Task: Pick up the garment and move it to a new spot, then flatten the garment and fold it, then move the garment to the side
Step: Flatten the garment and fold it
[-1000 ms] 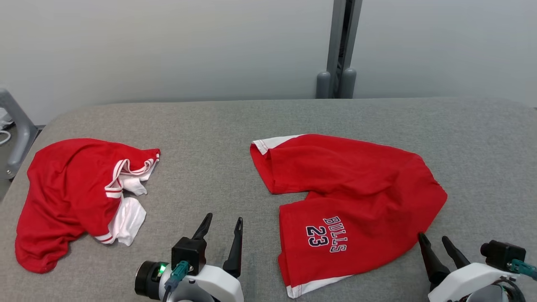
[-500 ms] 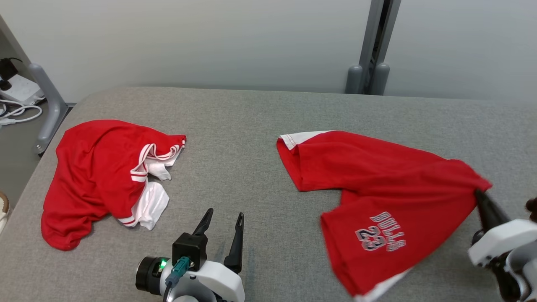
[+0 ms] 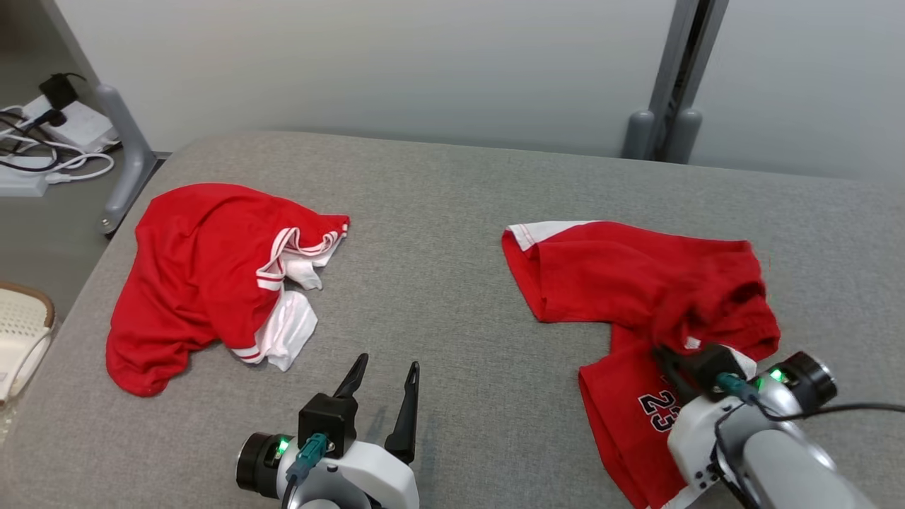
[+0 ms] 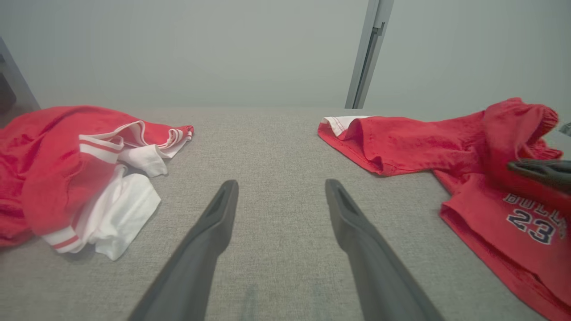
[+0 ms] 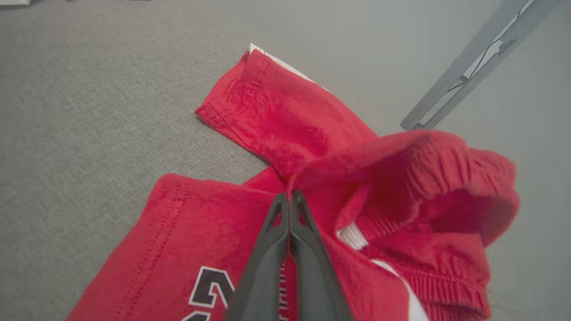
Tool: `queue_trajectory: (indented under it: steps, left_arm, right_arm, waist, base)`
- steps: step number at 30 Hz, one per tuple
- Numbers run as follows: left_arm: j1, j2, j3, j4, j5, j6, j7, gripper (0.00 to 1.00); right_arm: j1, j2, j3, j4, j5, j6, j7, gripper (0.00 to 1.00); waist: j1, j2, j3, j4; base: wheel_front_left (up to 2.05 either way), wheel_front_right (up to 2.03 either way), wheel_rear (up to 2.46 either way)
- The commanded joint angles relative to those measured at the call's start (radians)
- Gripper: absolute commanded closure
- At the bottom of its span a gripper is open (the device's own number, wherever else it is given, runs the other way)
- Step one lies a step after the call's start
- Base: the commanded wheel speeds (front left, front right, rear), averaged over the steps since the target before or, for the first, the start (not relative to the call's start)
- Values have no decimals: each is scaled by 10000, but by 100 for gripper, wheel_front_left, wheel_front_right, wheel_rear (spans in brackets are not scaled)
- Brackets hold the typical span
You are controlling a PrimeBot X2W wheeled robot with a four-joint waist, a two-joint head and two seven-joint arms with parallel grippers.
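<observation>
The garment [image 3: 622,283] is a pair of red shorts with white hems and a "23" print, lying on the right half of the grey table [image 3: 452,212]. My right gripper [image 3: 662,352] is shut on a pinch of its red cloth near the waistband. The waist end is lifted and bunched over the legs, which the right wrist view shows behind the closed fingertips [image 5: 290,198]. My left gripper [image 3: 389,363] stands open over bare table near the front edge, apart from the cloth. Through its fingers [image 4: 214,223] I see the shorts [image 4: 401,142] at the right.
A second red garment with white trim [image 3: 198,276] lies crumpled on the table's left half [image 4: 49,165]. Beyond the left edge are a grey frame leg [image 3: 124,162], a power strip with cables [image 3: 63,131] and a pale object [image 3: 21,332] on the floor. A grey post [image 3: 672,78] stands behind.
The head camera has turned, shifting the whole picture. My right gripper shut on the shorts' right end and drew it up and leftward over the legs. The left gripper moved a little leftward.
</observation>
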Motion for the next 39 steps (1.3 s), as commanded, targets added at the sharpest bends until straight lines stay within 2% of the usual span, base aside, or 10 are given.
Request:
queue_trajectory:
  steps: [1,2,3,7,12,17,22,26,30,39]
  left_arm:
    - [-155,52,-5,26,-65,8,2,0]
    - [-164,52,-17,34,-71,11,2,0]
    - [-166,52,-23,33,-87,25,2,0]
    - [-128,49,30,35,-103,77,2,0]
    - [61,48,251,30,-28,101,2,0]
    - [126,49,382,-116,-57,93,2,0]
    - [176,51,434,-282,-80,146,2,0]
    - [243,51,468,-432,-56,196,4,0]
    - [265,51,464,-484,-25,172,2,0]
    - [429,46,528,-831,135,223,4,0]
  right_arm:
    - [-158,25,108,478,99,-2,133,80]
    - [-272,95,258,798,74,-2,179,5]
    - [-375,190,345,1121,141,-2,261,0]
    - [-519,542,729,1780,552,-2,270,0]
    - [-683,548,1183,1925,1434,-2,20,0]
    - [-482,297,1492,970,2652,-2,-105,0]
    - [-191,-412,1460,-556,3615,-2,-141,0]
    - [333,-1001,650,-2067,3894,-2,-139,0]
    - [1138,-1334,-593,-3285,3514,-2,-140,0]
    - [2745,-673,-2651,-4886,2858,-2,-142,0]
  waist:
    - [0,-1,-11,100]
    - [0,-1,-20,150]
    - [0,-1,-31,188]
    - [0,-1,-86,217]
    - [0,-1,-239,-47]
    - [0,-1,-374,-522]
    - [0,-1,-475,-1017]
    - [0,-1,-513,-1365]
    - [0,-1,-516,-1614]
    - [0,-1,-507,-1875]
  base:
    - [0,0,0]
    - [0,0,0]
    - [0,0,0]
    - [0,0,0]
    - [0,0,0]
    - [0,0,0]
    - [0,0,0]
    - [0,0,0]
    - [0,0,0]
    - [0,0,0]
